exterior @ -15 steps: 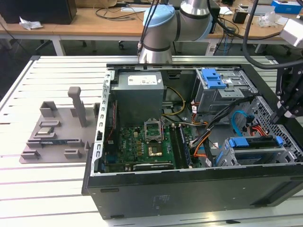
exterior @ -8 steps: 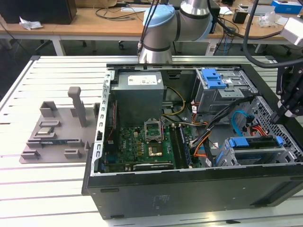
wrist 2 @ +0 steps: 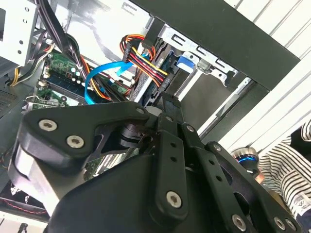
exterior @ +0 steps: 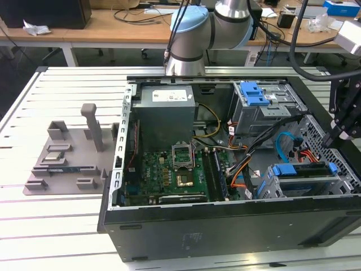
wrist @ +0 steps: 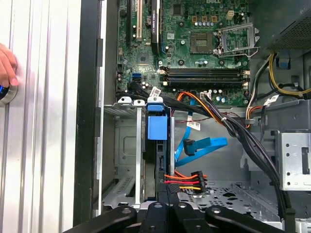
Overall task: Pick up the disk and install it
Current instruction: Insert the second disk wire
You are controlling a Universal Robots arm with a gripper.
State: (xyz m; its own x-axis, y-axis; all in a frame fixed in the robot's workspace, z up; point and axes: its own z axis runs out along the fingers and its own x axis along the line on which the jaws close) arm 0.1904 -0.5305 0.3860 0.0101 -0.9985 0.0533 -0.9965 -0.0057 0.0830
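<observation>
Open computer case [exterior: 225,226] on slatted table [exterior: 56,226]

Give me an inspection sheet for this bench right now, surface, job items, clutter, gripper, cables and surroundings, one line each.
Surface: slatted metal table carrying an open computer case.
Job's things: the disk sits on edge in the drive cage at the exterior view's right; its blue bracket shows in the first wrist view.
Clutter: grey fixture tray beside the case, on the exterior view's left.
Gripper: gripper hangs over the case's right edge, near the cage; it is shut.
Cables: blue ribbon cable and red-yellow-black power lead next to the cage.
Surroundings: wooden desks behind; a person's hand on the table.
</observation>
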